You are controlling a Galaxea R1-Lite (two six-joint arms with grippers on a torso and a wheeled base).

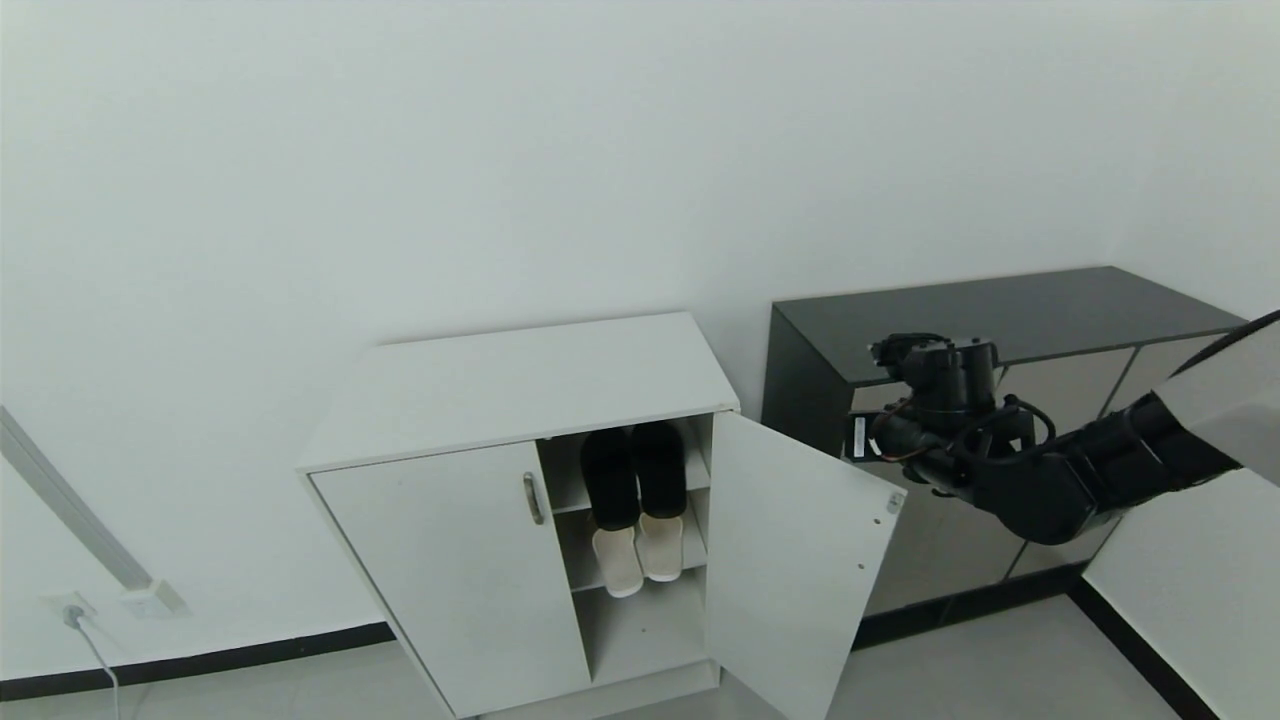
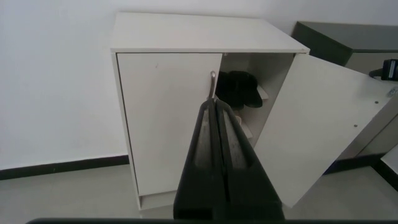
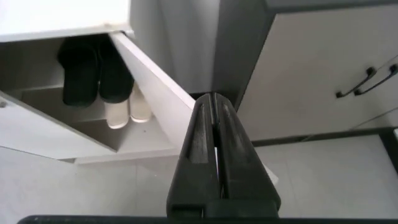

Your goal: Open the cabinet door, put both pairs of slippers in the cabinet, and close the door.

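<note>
I see black slippers and white slippers shelved in the cabinet, door ajar, left gripper and right gripper both pinched closed, empty.

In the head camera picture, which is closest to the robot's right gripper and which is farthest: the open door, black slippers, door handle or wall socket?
Starting from the right gripper:
1. Open door, right beside it.
2. Black slippers, on the upper shelf inside.
3. Door handle, on the closed door.
4. Wall socket, far left, low on the wall.
</note>
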